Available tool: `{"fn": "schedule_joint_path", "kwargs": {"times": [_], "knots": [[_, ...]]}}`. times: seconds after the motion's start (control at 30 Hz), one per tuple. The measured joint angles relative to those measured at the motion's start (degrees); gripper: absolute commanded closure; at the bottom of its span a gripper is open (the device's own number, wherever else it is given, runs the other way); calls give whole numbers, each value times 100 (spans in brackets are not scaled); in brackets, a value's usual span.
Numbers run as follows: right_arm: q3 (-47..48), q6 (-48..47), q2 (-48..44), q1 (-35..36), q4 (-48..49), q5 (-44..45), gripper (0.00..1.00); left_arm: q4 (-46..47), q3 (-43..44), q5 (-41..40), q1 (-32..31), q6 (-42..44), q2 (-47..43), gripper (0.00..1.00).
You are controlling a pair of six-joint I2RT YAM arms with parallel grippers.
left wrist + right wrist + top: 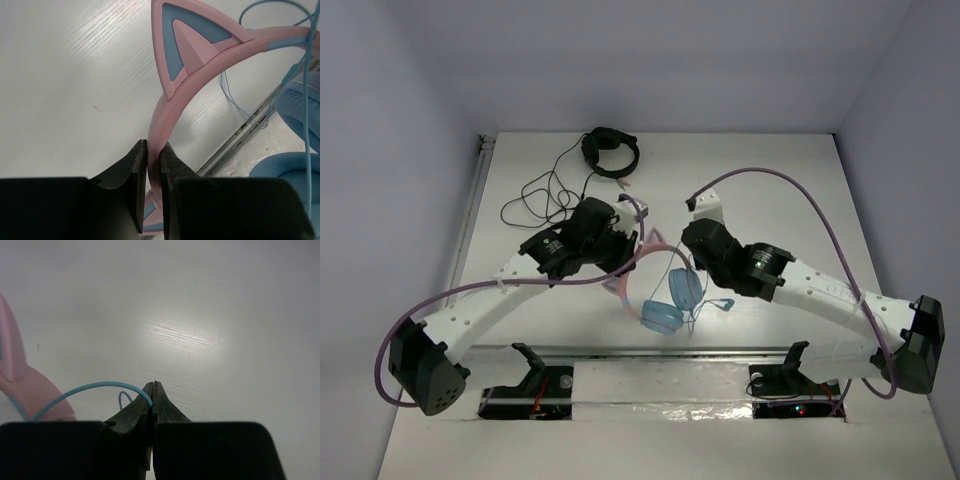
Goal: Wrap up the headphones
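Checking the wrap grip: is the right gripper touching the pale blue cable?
Touching. The right wrist view shows the right gripper with its jaws shut on the cable, which runs into the seam between them.

From above and behind the arm bases [425,370] (bottom of frame), the fixed camera takes in the whole table [800,200]. Both wrist cameras sit close, looking out past their dark fingers [125,185] at the tabletop; all three share the pink headband [165,115].
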Motion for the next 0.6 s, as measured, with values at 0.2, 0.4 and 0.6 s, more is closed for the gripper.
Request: {"fn": "schedule_joint_path", "kwargs": {"times": [0.2, 0.4, 0.6], "knots": [[-490, 334, -439, -157, 304, 35, 100, 323, 44, 1150, 994, 70, -33, 100], [-824, 490, -660, -208, 1220, -271, 100, 647, 122, 2028, 1309, -61, -31, 100], [-1663, 586, -1056, -304, 2500, -1047, 100, 990, 417, 2634, 1589, -389, 4, 100]]}}
